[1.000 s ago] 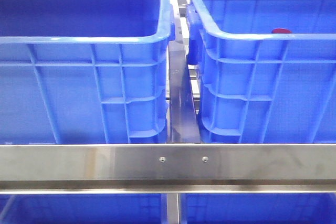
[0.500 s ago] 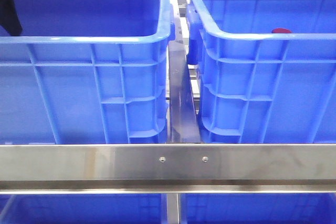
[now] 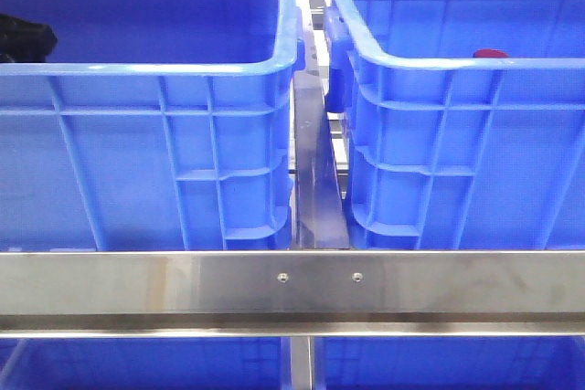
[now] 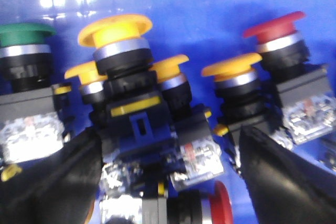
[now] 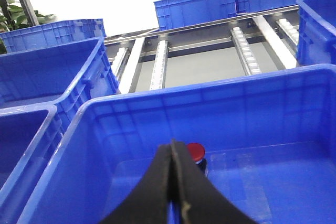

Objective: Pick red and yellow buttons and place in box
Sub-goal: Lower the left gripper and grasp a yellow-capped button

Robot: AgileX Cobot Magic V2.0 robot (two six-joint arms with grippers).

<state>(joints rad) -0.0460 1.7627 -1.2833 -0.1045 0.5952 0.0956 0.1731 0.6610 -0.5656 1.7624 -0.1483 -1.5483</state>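
In the left wrist view my left gripper (image 4: 168, 148) is open low inside the left blue crate (image 3: 183, 68), over a heap of push buttons. A yellow button (image 4: 115, 30) with a black and blue body lies between my fingers (image 4: 273, 171). Other yellow caps (image 4: 231, 67), a red button (image 4: 275, 24) and another red cap (image 4: 221, 209) lie close by. In the front view only a black part of this gripper (image 3: 23, 38) shows. My right gripper (image 5: 172, 150) is shut and empty above the right blue box (image 3: 439, 63), where one red button (image 5: 196, 151) stands; its cap also shows in the front view (image 3: 489, 54).
A green button (image 4: 23, 32) lies at the edge of the heap. A steel rail (image 3: 292, 282) crosses in front of both crates, with a narrow gap (image 3: 315, 180) between them. More blue crates (image 5: 194, 6) and roller tracks (image 5: 244, 51) stand behind.
My left gripper has come into the front view at the left crate's far left side and has dropped lower into it. The right crate and its red button have not moved.
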